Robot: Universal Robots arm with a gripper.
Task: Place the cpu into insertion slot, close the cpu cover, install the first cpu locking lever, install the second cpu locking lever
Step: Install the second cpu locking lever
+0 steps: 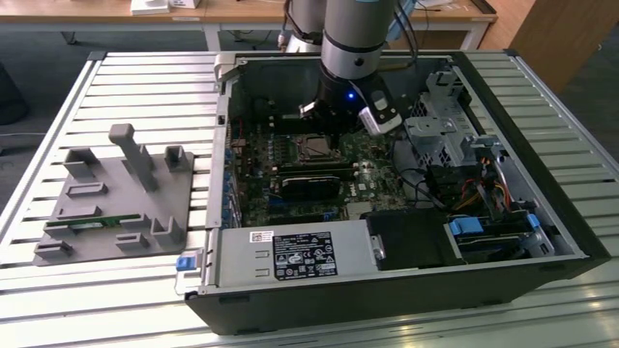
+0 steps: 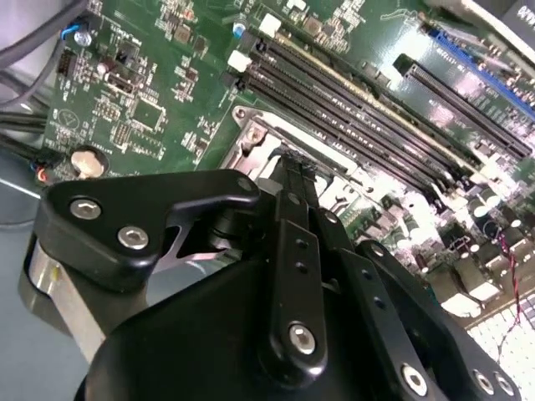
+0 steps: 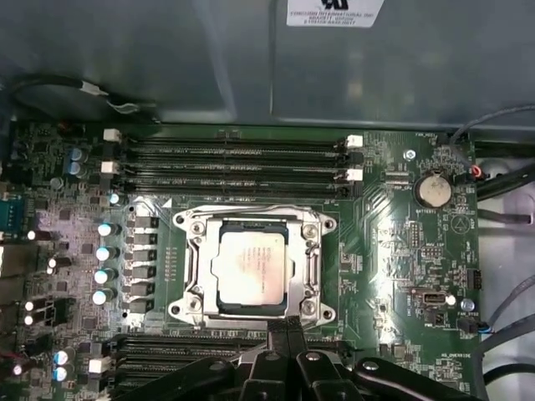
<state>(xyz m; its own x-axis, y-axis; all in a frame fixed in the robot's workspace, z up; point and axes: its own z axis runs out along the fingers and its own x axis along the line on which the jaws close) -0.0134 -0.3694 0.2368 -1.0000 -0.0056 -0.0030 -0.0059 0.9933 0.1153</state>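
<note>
The arm (image 1: 353,43) reaches down into an open computer case (image 1: 387,275) that lies on a slatted table (image 1: 116,87). The gripper (image 3: 288,327) hangs low over the green board (image 3: 401,251), its tips at the near edge of the slot (image 3: 194,288). In the first wrist view the two black fingers (image 3: 278,334) come up side by side with no gap between their tips, so the gripper is closed, and nothing shows between them. In the second wrist view the same fingers (image 2: 294,180) meet at the silver frame of the socket.

The cpu (image 3: 252,269) already sits in the slot, just beyond the fingertips, its dull silver top facing up and lying flat. The cover (image 3: 311,251) lies around it as a silver frame with the chip showing through its cut-out; whether it is fully pressed down I cannot tell.

Past the slot from the gripper run four long black memory slots (image 3: 242,167), and more long slots (image 3: 201,351) lie on the gripper's own side, under its links. A row of small round capacitors (image 3: 104,263) stands to one side of the slot, and a coin battery (image 3: 434,190) sits on the other side, well apart. Cables (image 3: 501,180) crowd the board's edge near the battery.

In the exterior view a grey drive cage (image 1: 440,130) stands close to the arm on the view's right, and a labelled power supply (image 1: 290,257) fills the case's near end. Outside the case, on the view's left, a grey fixture block (image 1: 116,203) rests on the table.
</note>
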